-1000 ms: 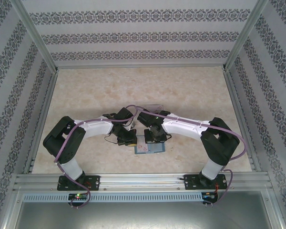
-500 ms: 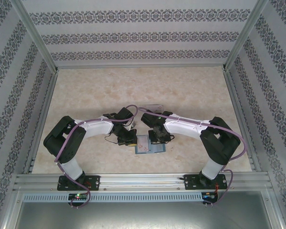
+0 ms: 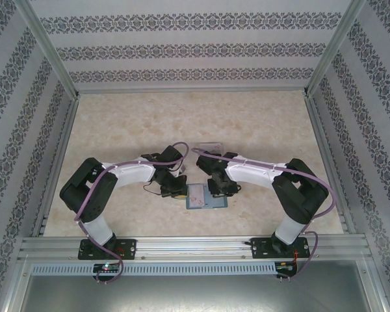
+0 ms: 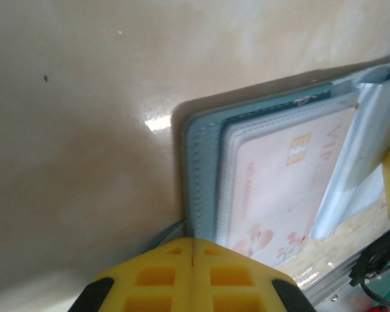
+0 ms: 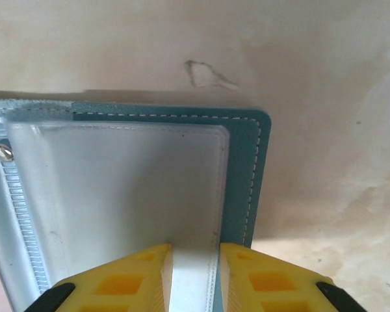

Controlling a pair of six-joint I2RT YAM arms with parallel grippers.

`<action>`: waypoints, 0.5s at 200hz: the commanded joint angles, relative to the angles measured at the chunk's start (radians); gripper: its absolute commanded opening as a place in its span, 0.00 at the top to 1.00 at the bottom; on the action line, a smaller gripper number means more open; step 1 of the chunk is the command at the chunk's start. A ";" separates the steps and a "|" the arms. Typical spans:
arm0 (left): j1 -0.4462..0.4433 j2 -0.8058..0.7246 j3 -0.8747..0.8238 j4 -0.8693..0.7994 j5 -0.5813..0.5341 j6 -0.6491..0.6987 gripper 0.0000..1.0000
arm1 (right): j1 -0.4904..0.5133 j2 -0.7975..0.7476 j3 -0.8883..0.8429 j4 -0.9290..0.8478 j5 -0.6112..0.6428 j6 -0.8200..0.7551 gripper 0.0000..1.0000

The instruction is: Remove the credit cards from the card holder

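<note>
The teal card holder [image 3: 214,199] lies open on the table between the two arms. In the left wrist view its left half [image 4: 201,169] holds a pale pink credit card [image 4: 279,188] with a gold chip, tucked in a clear sleeve. My left gripper [image 3: 178,190] is shut, fingertips [image 4: 192,242] together at the holder's left edge, nothing seen between them. My right gripper [image 3: 218,189] hovers over the holder's right half [image 5: 257,169]. Its jaws [image 5: 195,260] stand slightly open, with a clear sleeve [image 5: 123,195] showing in the gap.
A clear plastic tray [image 3: 210,147] sits just behind the grippers. A metal snap [image 5: 1,152] marks the holder's spine. The table's aluminium front rail [image 3: 195,246] runs in front of the holder. Patterned walls enclose the marble tabletop [image 3: 182,117].
The right gripper's jaws have parted and it has shifted right over the holder's right half. The holder has moved slightly right. The left gripper stays shut in place.
</note>
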 commanded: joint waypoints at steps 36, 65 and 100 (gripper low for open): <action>-0.008 -0.035 0.062 -0.072 -0.022 0.017 1.00 | -0.019 -0.078 -0.009 -0.053 0.036 -0.013 0.72; -0.007 -0.039 0.081 -0.075 -0.008 0.017 1.00 | -0.027 -0.107 -0.001 -0.035 0.003 -0.013 0.72; -0.009 -0.028 0.084 -0.025 0.030 -0.003 1.00 | -0.030 -0.136 0.004 -0.001 -0.037 -0.007 0.73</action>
